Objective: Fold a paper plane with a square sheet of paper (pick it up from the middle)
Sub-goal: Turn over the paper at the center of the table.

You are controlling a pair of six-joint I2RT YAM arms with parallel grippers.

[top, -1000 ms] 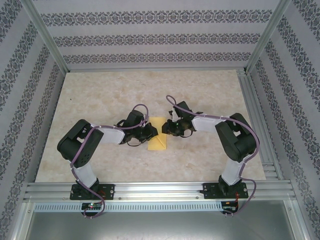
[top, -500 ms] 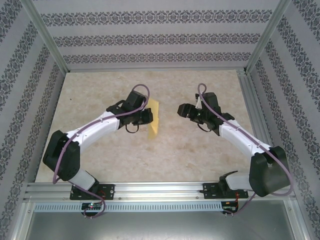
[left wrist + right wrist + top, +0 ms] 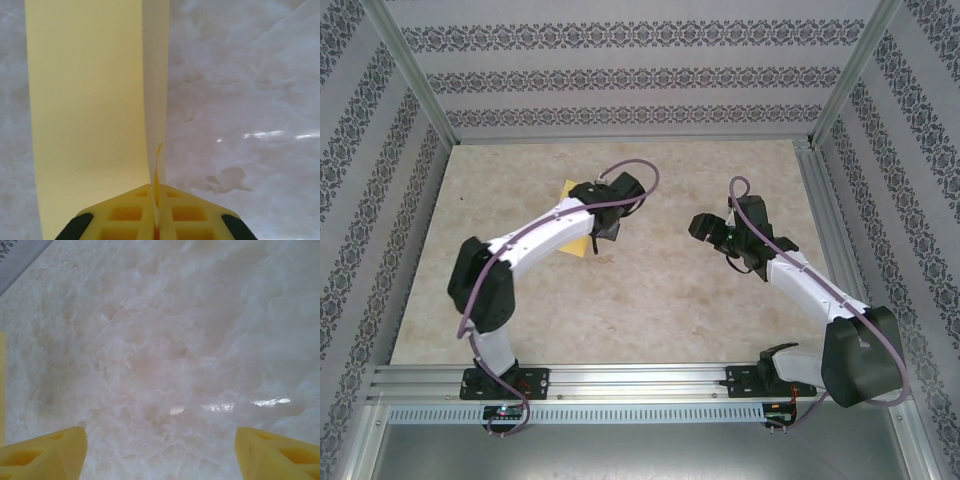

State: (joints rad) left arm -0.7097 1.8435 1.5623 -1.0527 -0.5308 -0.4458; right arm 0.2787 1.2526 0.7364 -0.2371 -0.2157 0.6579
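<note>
The left gripper (image 3: 156, 216) is pinching the yellow sheet of paper (image 3: 85, 120), its two fingers pressed together on a crease with only the paper's thickness between them. In the left wrist view the sheet is reaching away from the fingertips as a broad flat panel on the left and a much narrower flap on the right, the two meeting at the clamped fold. From above, the paper is sitting on the left half of the table (image 3: 650, 300), toward the far side, and the left arm (image 3: 545, 235) is crossing over it (so only a far corner and a near corner are peeking out on either side). Whether the sheet is touching the marbled surface or hanging just over it is hard to make out.

The right gripper (image 3: 701, 227) is hovering well apart from the paper, on the right half of the table, with its fingers (image 3: 45, 452) standing wide apart and nothing between them but bare tabletop. A thin yellow sliver (image 3: 2, 390) is being cut off by the left edge of the right wrist view.
</note>
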